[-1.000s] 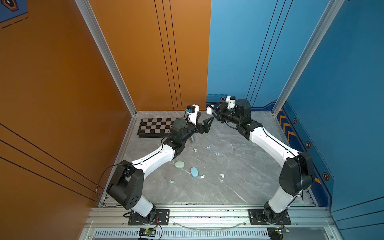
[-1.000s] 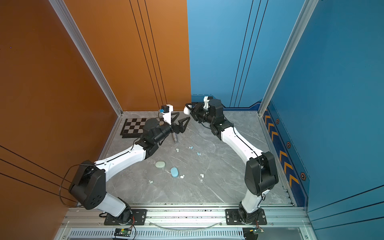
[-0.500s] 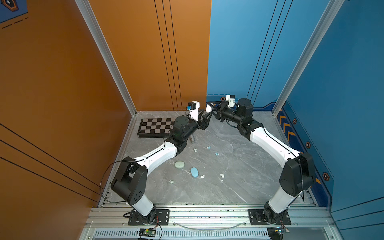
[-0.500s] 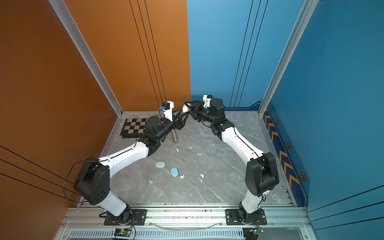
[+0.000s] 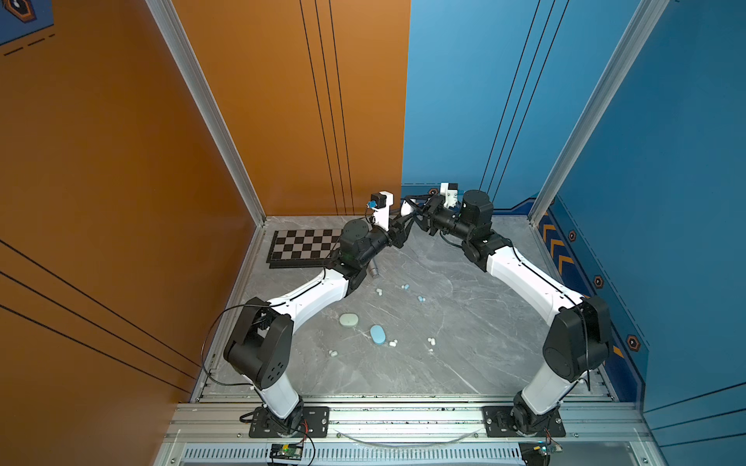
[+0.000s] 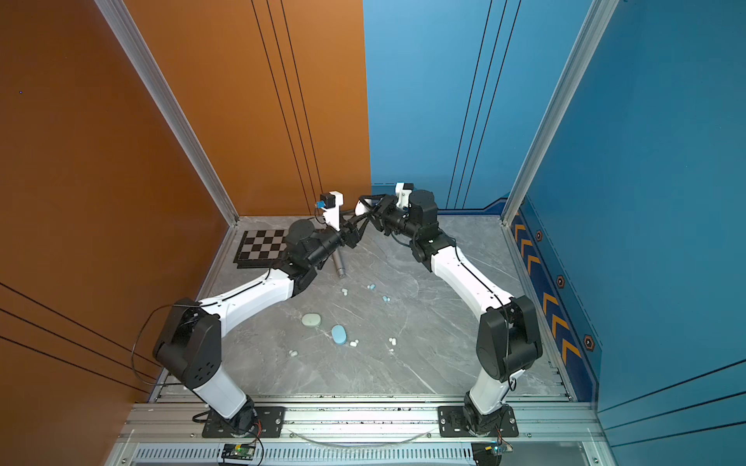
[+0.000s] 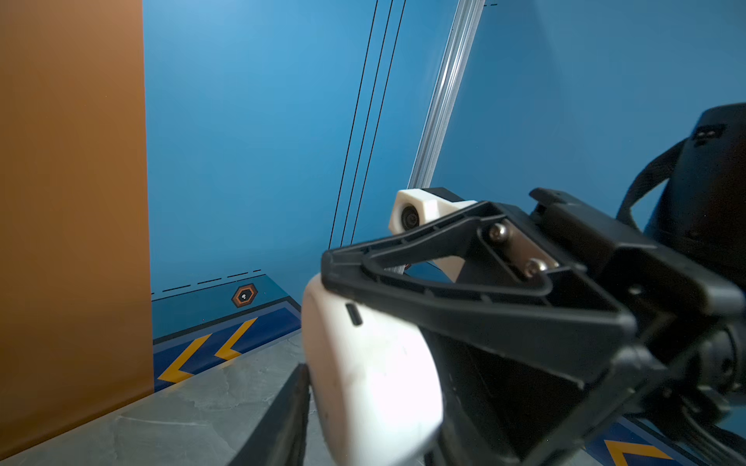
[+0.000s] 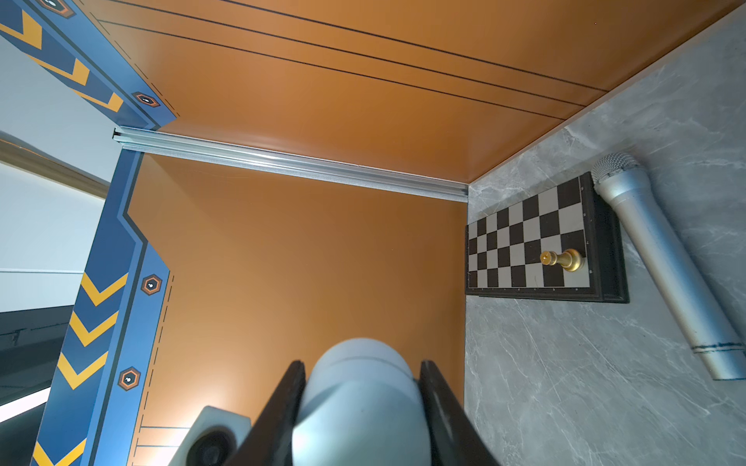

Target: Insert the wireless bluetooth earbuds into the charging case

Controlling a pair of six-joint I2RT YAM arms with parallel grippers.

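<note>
Over the last second I brought the left claw in from wide open and narrowed it about the white case, which the right claw held clamped, raised above the back of the worktop. One left finger lay against the shell; whether that claw had truly gripped I could not tell. I judged this a handover of the case from the right claw to the left. The earbuds lay loose on the worktop, well apart from the case, none inserted yet.
</note>
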